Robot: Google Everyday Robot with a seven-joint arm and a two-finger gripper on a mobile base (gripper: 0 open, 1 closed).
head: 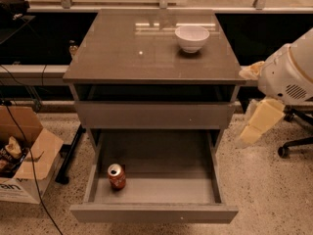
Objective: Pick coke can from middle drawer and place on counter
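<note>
The hand [259, 124] hangs to the right of the drawer [161, 192], higher than its rim and well apart from it, under the white arm [288, 72]. It is open. The can [117, 176] is not in it, but the reach has begun. The drawer stands pulled out, which leaves the can free from above. The can is upright in the drawer's front-left corner, near the left wall. Above the drawer lies the worktop [122, 58], with a bowl [191, 37] over the drawer's back-right side, so the left part looks best for the can.
</note>
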